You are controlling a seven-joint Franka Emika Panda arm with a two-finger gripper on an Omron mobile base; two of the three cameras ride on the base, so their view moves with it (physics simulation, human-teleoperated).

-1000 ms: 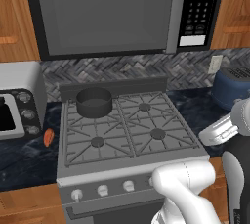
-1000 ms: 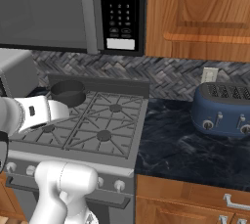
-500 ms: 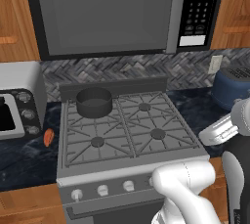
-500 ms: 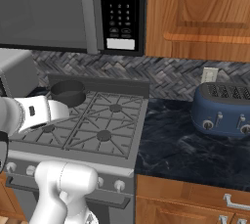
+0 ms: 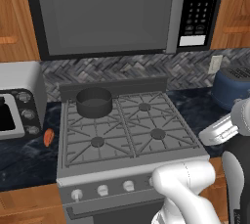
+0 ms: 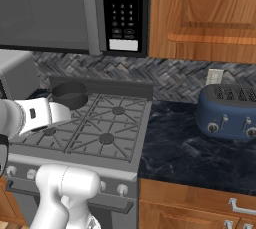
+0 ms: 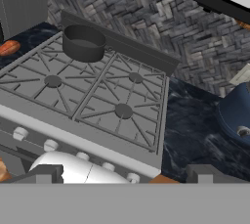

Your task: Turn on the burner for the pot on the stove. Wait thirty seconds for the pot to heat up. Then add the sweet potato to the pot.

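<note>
While the claw (image 7: 122, 171) was held above the stove's (image 7: 93, 120) front edge, its 2 fingertips (image 7: 44, 173) were spread wide, nothing gripped or touched. Farther back, the pot (image 7: 84, 43) was seated on the rear left burner. The sweet potato (image 7: 9, 48) was cut off at the frame edge, left of the stove.

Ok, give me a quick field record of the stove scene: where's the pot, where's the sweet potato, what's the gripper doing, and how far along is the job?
pot: small dark-grey round metal pot on the back-left burner of the grey gas stove; nothing seen inside
sweet potato: small orange-red oblong sweet potato on the dark counter left of the stove, beside the silver toaster oven
knobs: row of small white round knobs along the stove front
gripper: gripper open, holding nothing, looking down over the stove
flame: none visible
progress: sweet potato not yet added
</note>
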